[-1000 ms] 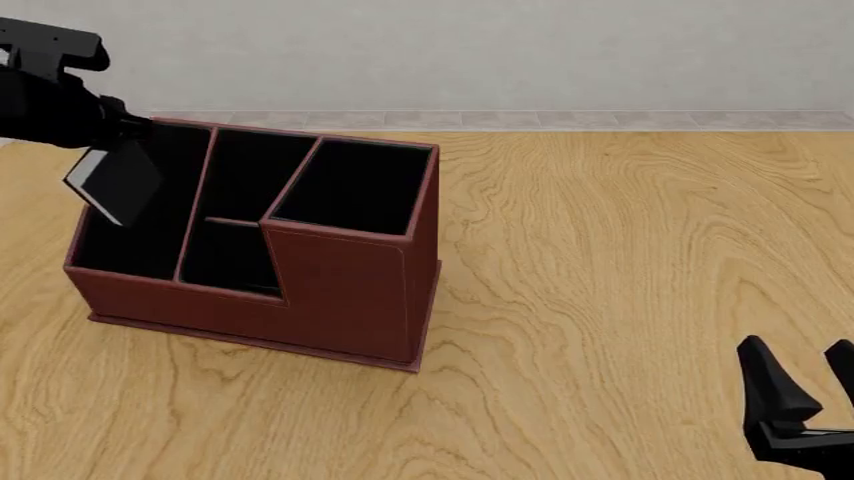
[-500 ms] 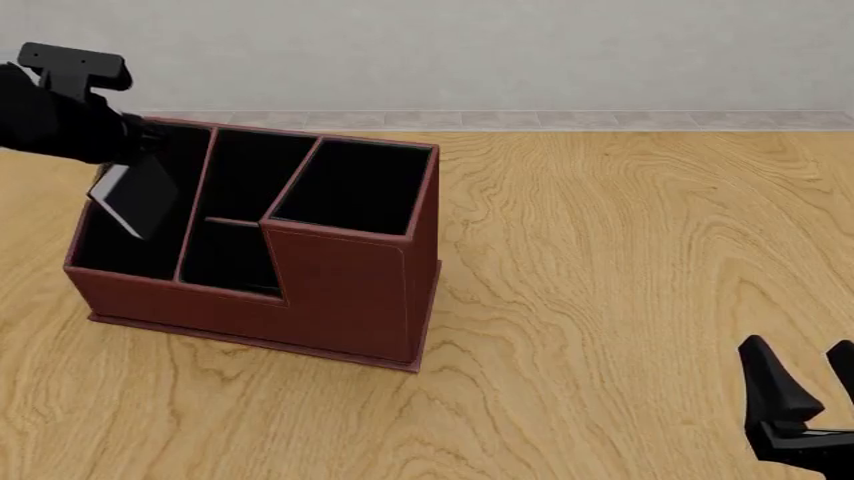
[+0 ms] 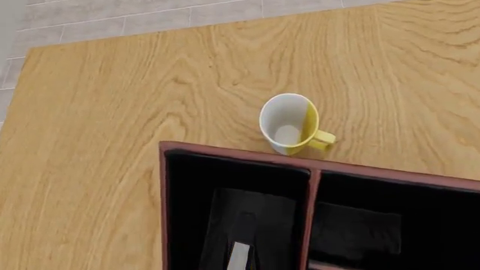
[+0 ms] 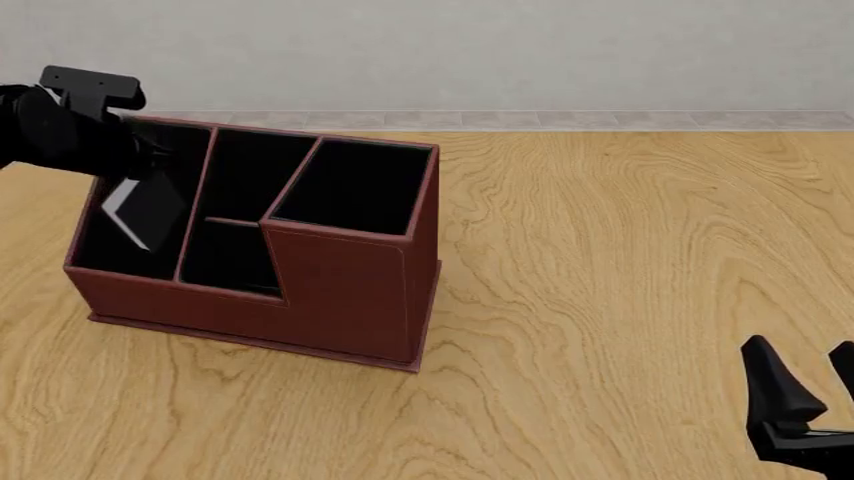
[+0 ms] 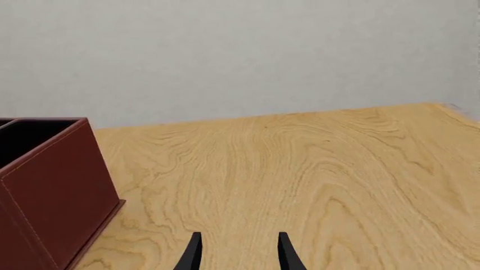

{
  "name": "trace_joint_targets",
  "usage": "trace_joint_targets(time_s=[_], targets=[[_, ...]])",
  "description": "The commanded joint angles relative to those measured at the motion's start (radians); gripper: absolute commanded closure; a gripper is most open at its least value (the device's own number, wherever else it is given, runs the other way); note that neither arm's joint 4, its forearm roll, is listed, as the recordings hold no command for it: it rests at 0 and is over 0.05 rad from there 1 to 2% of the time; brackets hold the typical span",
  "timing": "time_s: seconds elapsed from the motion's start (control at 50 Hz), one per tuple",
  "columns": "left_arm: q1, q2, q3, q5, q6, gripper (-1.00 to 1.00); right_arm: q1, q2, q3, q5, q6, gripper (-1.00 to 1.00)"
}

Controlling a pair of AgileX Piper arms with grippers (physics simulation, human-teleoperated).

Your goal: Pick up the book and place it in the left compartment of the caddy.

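Left claw (image 4: pixel 134 170) clenched on the book (image 4: pixel 144 212), which hangs tilted directly beneath it, partly inside the left compartment (image 4: pixel 134 215) of the caddy (image 4: pixel 340 295); right claw (image 4: pixel 807 395) released, distant.

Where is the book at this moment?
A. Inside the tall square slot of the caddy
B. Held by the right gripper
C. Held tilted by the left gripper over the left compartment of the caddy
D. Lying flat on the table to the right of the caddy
C: in the front view the book hangs tilted under the left gripper, over the left compartment of the caddy.
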Motion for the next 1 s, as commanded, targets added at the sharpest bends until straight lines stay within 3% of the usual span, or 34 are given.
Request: trace_joint_targets(time_s=[0.02, 1.0], targets=[[0.013, 0.017, -0.003, -0.021, 0.024, 1.00, -0.001, -0.003, 0.000, 0.002, 0.002, -1.00], [0.049, 0.133, -0.002, -0.113, 0.014, 1.00, -0.002, 0.002, 0.000, 0.000, 0.000, -1.00]])
